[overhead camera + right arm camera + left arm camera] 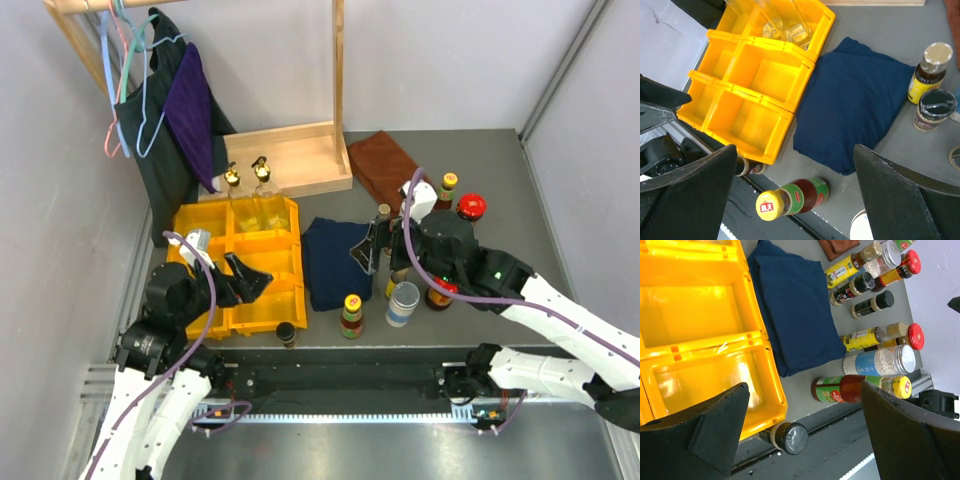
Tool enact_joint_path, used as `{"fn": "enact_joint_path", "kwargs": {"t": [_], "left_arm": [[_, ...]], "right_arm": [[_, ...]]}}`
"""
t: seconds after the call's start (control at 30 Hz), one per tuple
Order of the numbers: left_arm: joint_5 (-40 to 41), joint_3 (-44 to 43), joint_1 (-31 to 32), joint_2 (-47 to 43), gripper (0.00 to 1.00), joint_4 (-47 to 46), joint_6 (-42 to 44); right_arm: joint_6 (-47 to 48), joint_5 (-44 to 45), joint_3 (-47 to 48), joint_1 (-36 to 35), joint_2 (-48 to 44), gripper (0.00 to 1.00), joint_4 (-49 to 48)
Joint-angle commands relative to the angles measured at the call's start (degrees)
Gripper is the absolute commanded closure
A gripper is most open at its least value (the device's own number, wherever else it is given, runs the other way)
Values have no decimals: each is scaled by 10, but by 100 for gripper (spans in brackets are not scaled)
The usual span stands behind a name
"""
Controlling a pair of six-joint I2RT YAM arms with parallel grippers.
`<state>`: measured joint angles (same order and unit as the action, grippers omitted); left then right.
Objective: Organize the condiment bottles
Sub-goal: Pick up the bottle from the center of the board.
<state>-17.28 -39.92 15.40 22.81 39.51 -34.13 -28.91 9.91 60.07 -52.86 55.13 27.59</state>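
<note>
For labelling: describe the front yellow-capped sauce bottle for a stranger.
Find the folded navy cloth beside the yellow plastic bins. At its near edge stands the yellow-capped glass sauce bottle. Green label and red sauce separate it from the blue-labelled jar alongside.

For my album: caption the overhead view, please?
Left gripper over yellow bins, right gripper near condiment bottles, both open.

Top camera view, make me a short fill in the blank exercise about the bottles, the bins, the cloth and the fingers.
1. The bins holding the two gold-topped bottles are coloured ___.
2. The folded cloth lying right beside the bins is dark ___.
3. The left fingers and right fingers stand ___, holding nothing.
Missing words: yellow; blue; open.
</note>
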Motion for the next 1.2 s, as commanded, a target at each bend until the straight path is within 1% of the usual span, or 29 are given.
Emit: {"fn": "enact_joint_path", "kwargs": {"t": [0.0,0.13,0.23,0.33,0.4,0.43,0.47,0.5,0.53,0.57,0.6,0.67,0.7,0.77,0.9,0.93,1.0,1.07,1.17], "left_arm": [[8,5,-2,4,5,12,-35],[14,18,-1,13,7,-11,-52],[17,15,0,34,7,-27,-52],[27,10,8,74,7,-52,-44],[38,1,31,117,7,-74,-39],[66,-7,45,134,7,-83,-37],[89,-16,86,174,6,-95,-35],[115,-40,115,194,6,-101,-27],[199,-56,147,217,5,-104,-23],[235,-73,181,263,5,-103,-18],[268,-108,235,286,3,-95,-7],[328,-144,263,339,3,-72,-3],[334,-171,273,351,3,-52,3],[346,-190,277,367,2,-39,6],[357,-195,289,358,3,-1,-10],[359,-192,292,354,3,30,-16],[358,-180,303,333,3,60,-40],[346,-168,316,300,4,92,-56],[296,-140,325,256,6,121,-77]], "right_arm": [[-19,-3,0,-5,-6,1,5],[-24,-2,-15,-5,-11,1,-3],[-20,-1,-17,-5,-6,1,-1],[-18,5,-17,-5,3,1,-2],[-17,12,-11,-5,10,1,5],[-18,13,-8,-5,10,1,8],[-17,19,-5,-5,10,1,11],[-18,22,-5,-5,10,1,10],[-17,25,-4,-5,11,1,11],[-16,34,0,-5,10,1,13],[-16,39,2,-5,13,1,16],[-14,43,12,-4,16,1,24],[-13,48,14,-5,16,1,26],[-12,56,20,-5,18,1,30],[-11,67,22,-5,17,1,38],[-9,69,23,-5,16,1,40],[-7,76,22,-5,13,1,49],[-5,80,15,-5,9,1,50],[5,89,13,-4,6,1,47]]}}
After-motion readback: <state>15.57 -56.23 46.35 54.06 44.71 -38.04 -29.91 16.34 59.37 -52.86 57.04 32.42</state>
